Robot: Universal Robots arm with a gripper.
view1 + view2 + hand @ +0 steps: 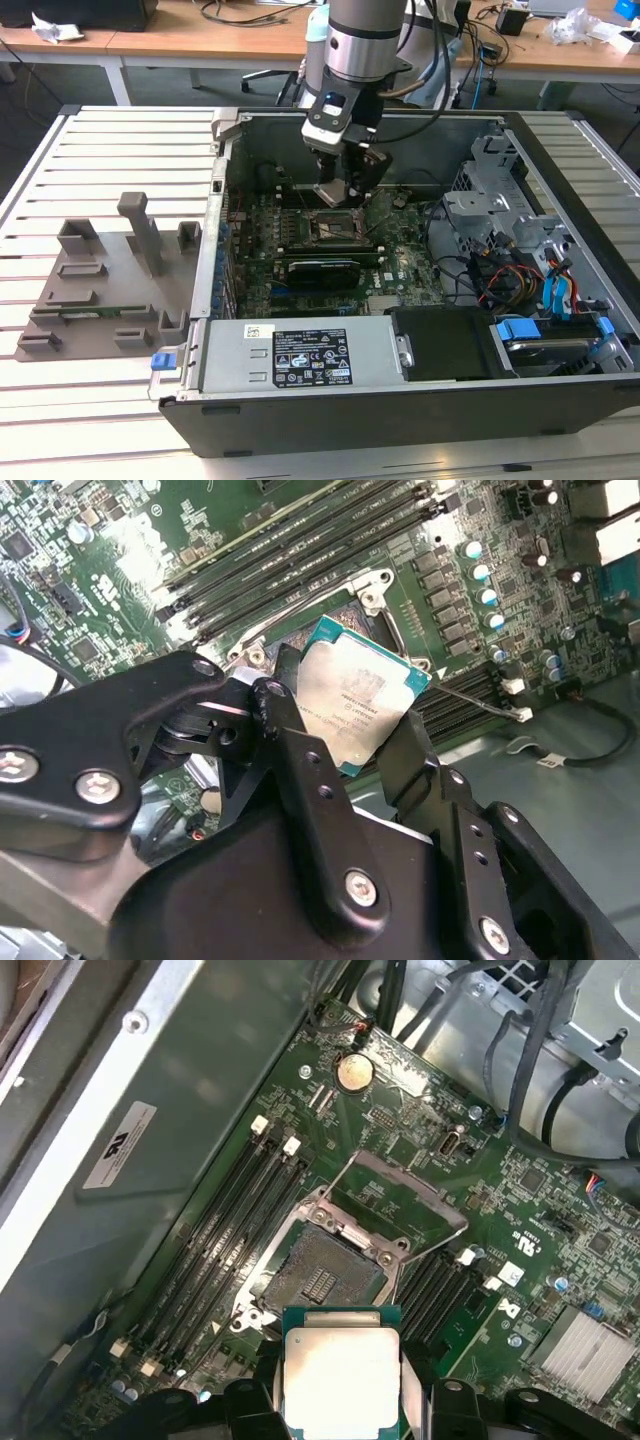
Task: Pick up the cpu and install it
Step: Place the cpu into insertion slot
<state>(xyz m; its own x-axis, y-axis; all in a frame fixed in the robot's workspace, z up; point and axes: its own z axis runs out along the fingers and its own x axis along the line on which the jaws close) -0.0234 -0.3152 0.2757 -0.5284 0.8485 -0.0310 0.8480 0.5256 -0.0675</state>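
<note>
- Silver-topped cpu (342, 1380) sat clenched in the gripper (350, 715), whose black fingers (300, 750) pressed on two opposite edges of the chip, as both wrist views showed.
- Picking up looked done. The step in hand was, by my reading, bringing the chip over to its seat.
- The cpu hung in the air, clear of the motherboard (400, 265), just beside the open socket (320, 1270) and not yet squarely over it.
- In the second wrist view it looked tilted against the board, with one corner nearer the socket's metal frame.
- The socket lay bare, its hold-down frame (400, 1185) swung up, with memory slots (230, 1220) along both sides.
- In the exterior view the gripper (345, 190) stood inside the open case (215, 250), near its far wall; the case rested on the slatted desk (100, 150).
- Seating would, I judge, call for the chip level, squared to the socket and lined up corner to corner, with little force.
</note>
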